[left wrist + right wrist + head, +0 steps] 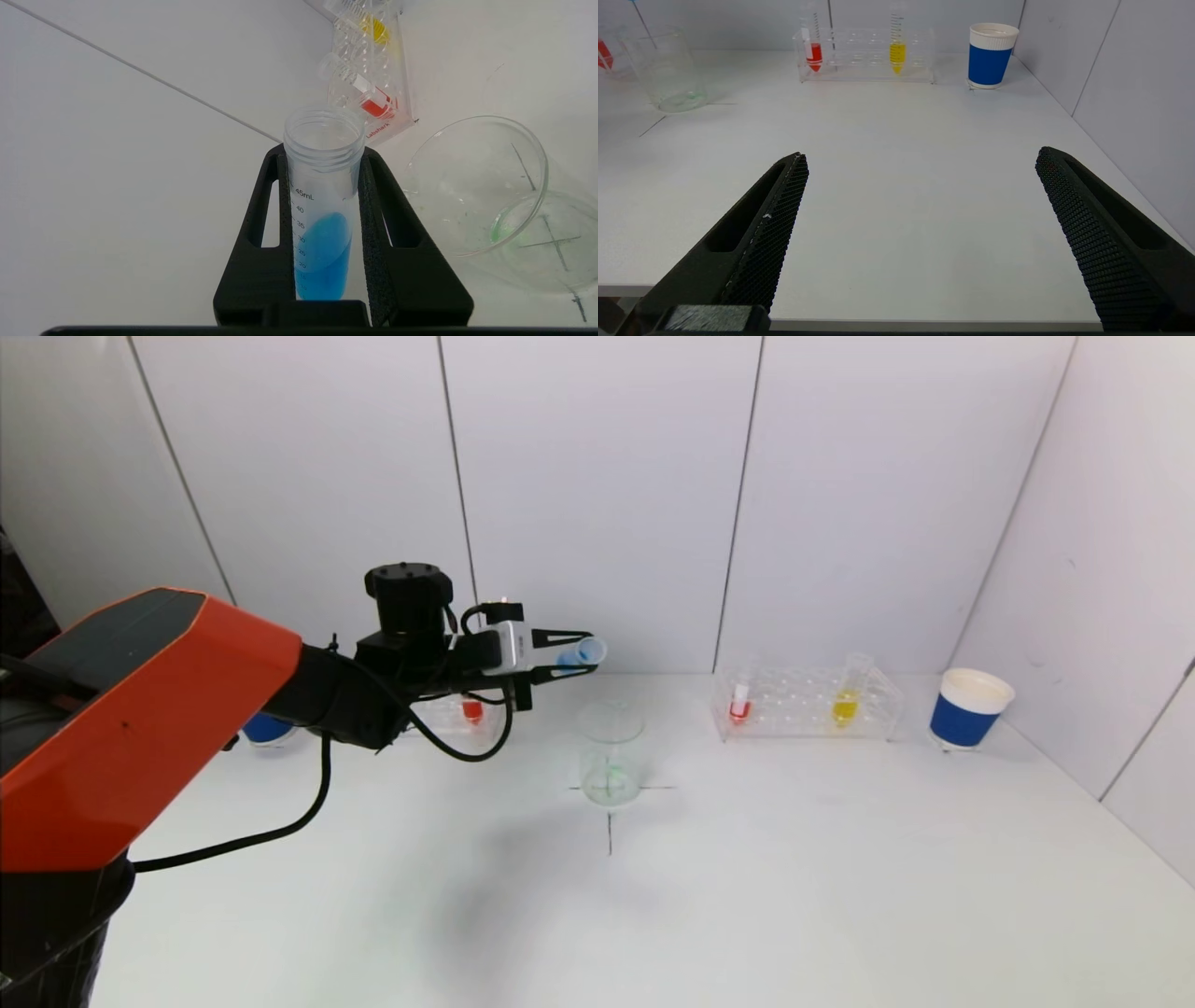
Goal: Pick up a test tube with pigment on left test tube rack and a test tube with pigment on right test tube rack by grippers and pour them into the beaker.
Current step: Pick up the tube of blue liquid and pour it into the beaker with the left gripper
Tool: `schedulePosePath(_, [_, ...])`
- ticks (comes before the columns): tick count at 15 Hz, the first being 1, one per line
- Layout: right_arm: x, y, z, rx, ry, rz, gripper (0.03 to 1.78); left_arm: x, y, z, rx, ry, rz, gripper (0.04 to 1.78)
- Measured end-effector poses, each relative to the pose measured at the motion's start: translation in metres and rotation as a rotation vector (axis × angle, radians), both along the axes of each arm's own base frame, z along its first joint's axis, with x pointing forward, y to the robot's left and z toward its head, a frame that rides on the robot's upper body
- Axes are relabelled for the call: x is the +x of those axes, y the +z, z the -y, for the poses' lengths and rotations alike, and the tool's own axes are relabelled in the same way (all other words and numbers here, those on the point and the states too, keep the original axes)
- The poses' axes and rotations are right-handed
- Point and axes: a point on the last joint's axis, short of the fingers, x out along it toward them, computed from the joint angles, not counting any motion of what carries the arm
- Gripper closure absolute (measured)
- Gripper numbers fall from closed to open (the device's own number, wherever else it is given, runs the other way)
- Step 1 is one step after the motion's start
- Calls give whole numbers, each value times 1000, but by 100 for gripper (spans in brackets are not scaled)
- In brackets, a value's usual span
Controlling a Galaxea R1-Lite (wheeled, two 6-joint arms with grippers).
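My left gripper [571,659] [323,154] is shut on a clear test tube holding blue pigment [581,654] [323,224]. The tube lies tilted almost flat, its open mouth above and just left of the glass beaker [611,753] [486,196], which has a faint green film at its bottom. Behind the left arm the left rack shows a tube with red pigment [472,709]. The right rack [808,702] [866,55] holds a red tube [739,706] [814,53] and a yellow tube [846,705] [897,53]. My right gripper [922,161] is open over the table's near edge, out of the head view.
A blue-and-white paper cup [967,707] [990,55] stands right of the right rack near the side wall. Another blue cup [269,728] is partly hidden behind the left arm. A black cross [610,803] marks the table under the beaker.
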Motion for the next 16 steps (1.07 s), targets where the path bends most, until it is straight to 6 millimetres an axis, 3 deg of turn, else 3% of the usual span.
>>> schedulePosePath(16, [0,0,0,0,0,0,4,10,-16,3,77,46,207,139])
